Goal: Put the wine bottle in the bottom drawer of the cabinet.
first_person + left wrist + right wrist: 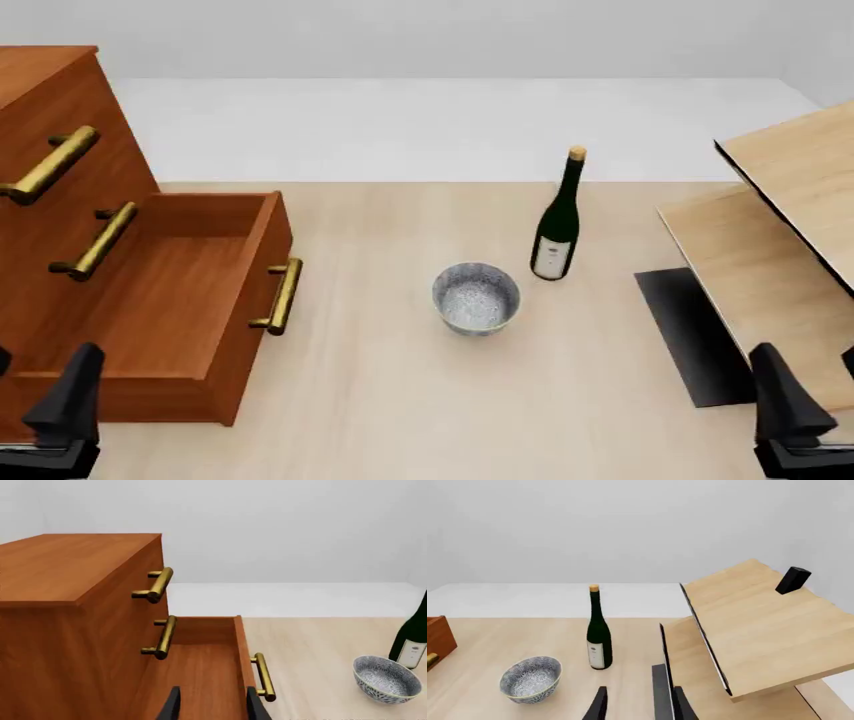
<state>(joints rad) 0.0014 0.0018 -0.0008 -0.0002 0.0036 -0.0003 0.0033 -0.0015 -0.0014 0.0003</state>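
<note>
Dark green glass wine bottle (pixel 558 222) upright, untouched.
Your left gripper (pixel 211 704) and right gripper (pixel 637 704), jaws apparently apart, sit well short of it.

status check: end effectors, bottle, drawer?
Both end effectors, left and right, open and empty. Wine bottle upright on table, untouched. Bottom drawer open. Bowl sits between bottle and drawer.

Pale wood surface (pixel 374 400) carried the cabinet (pixel 54 90) at left, the wine bottle (pixel 558 225) upright, grey bowl (pixel 475 297) near it, light-wood furniture (pixel 787 220) at right.
</note>
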